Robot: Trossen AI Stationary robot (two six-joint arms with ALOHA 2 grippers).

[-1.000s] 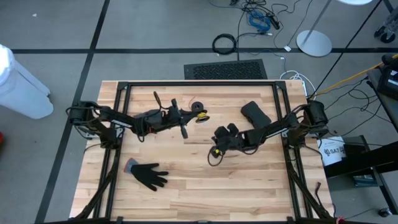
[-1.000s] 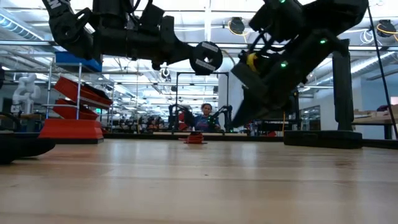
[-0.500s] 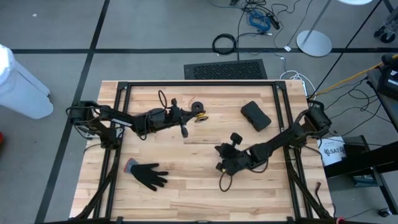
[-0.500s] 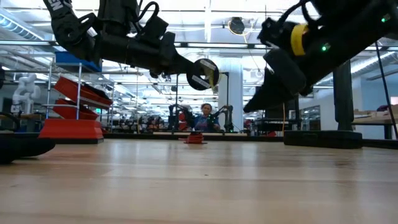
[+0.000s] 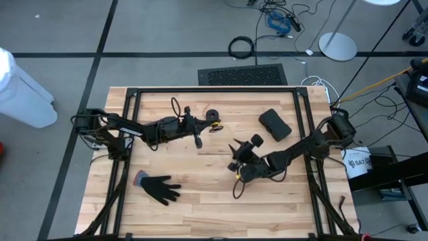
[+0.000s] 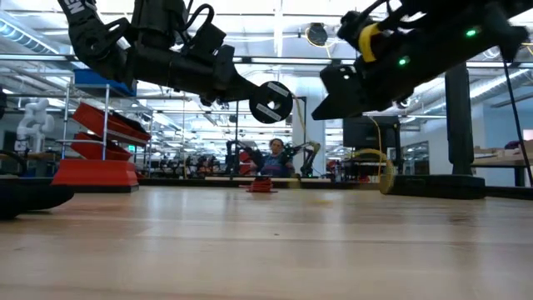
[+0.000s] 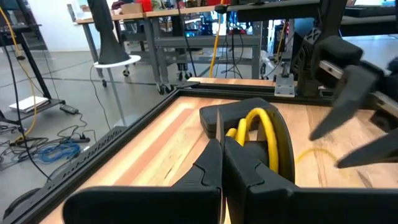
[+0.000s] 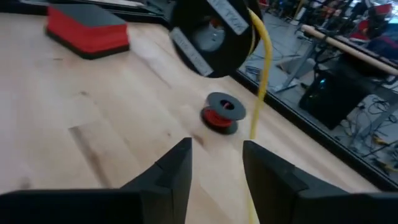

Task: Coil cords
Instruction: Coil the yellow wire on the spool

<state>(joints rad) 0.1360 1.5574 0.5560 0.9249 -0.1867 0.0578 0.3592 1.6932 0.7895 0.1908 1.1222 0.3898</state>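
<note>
Fingers of your right gripper [image 8: 214, 168] stand spread over bare planked wood, thin yellow cord [image 8: 259, 68] hanging just beyond, while farther off your left gripper [image 5: 212, 124], pressed together, holds a round spool [image 6: 271, 101] aloft.

A grey floor [image 5: 167, 40] crossed by dark lines surrounds the wooden table [image 5: 200, 201]. A black floor mat [image 5: 242, 75], a white round stand base [image 5: 338, 45] and loose cables [image 5: 281, 20] lie beyond it. Bright ceiling lights [image 6: 275, 21], workbenches and red shelving [image 6: 104, 125] fill the hall behind.
</note>
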